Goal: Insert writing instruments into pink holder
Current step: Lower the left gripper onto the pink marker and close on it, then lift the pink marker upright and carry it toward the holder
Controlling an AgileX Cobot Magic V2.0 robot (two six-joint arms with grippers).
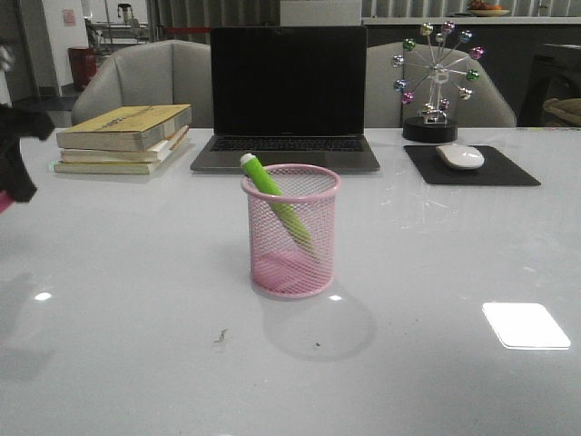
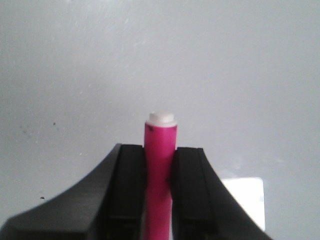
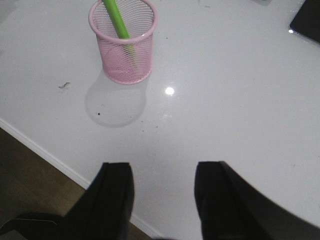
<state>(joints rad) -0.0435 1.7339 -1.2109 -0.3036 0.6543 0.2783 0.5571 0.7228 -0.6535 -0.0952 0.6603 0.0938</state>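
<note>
Left gripper (image 2: pixel 159 170) clamps my magenta plastic marker (image 2: pixel 160 165); carry it toward 3 o'clock, upright over the pink wire-mesh cup (image 1: pixel 290 232).

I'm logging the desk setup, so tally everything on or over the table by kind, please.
Marker pens: 2, a green one in the holder and a pink one in the left gripper
Mesh holder: 1
Books: 3
Laptop: 1
Mouse: 1
Mouse pad: 1
Ferris wheel ornament: 1
Total: 10

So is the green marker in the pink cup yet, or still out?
In. The lime green marker leans inside the pink mesh pen cup, its white tip poking over the rim.
</note>
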